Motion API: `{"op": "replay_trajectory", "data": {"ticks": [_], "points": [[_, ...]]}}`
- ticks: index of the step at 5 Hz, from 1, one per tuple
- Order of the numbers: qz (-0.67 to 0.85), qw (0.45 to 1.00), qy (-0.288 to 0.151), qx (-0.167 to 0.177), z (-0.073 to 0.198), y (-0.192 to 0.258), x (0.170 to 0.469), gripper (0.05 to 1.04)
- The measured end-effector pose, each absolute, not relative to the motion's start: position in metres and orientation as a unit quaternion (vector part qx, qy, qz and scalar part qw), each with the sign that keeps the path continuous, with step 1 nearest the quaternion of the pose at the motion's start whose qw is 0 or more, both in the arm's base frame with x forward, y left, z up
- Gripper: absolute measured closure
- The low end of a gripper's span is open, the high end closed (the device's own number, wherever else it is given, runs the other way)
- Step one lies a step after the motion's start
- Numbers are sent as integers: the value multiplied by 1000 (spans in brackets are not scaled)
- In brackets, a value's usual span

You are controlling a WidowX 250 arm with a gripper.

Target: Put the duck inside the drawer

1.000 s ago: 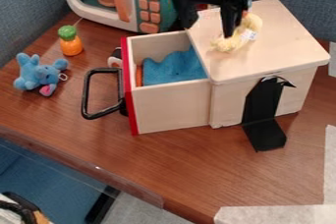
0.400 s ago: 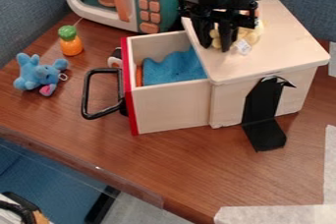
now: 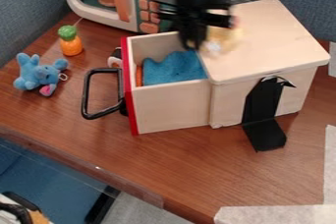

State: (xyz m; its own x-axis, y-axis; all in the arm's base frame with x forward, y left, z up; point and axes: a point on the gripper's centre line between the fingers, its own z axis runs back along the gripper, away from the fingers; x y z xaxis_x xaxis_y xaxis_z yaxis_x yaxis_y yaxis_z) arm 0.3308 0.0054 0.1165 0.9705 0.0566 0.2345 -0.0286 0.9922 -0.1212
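The black gripper (image 3: 193, 46) hangs over the inner end of the open drawer, by the front-left edge of the box top. The yellow plush duck (image 3: 224, 38) is blurred against the gripper's right side, over the box top, and the gripper appears shut on part of it. Below and to the left, the wooden drawer (image 3: 172, 107) with its red front stands pulled out, a blue cloth (image 3: 172, 69) lying inside.
A black handle (image 3: 86, 95) sticks out left of the drawer. A blue plush toy (image 3: 38, 74) and an orange carrot toy (image 3: 70, 42) lie at left. Behind stands a toy microwave (image 3: 152, 2). A black bracket (image 3: 264, 115) stands at the box's near side.
The gripper has moved left across the box top to the drawer's inner end. The duck has shifted left along with it. Drawer and other toys have stayed in place.
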Motion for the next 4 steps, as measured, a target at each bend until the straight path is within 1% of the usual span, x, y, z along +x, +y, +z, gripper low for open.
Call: {"op": "replay_trajectory", "data": {"ticks": [1,2,3,4], "points": [[64,986,-147,-53,133,34,303,999],[80,987,-135,-45,122,47,280,999],[79,989,-121,-38,110,49,276,970],[65,992,-103,-37,97,40,279,779]]}}
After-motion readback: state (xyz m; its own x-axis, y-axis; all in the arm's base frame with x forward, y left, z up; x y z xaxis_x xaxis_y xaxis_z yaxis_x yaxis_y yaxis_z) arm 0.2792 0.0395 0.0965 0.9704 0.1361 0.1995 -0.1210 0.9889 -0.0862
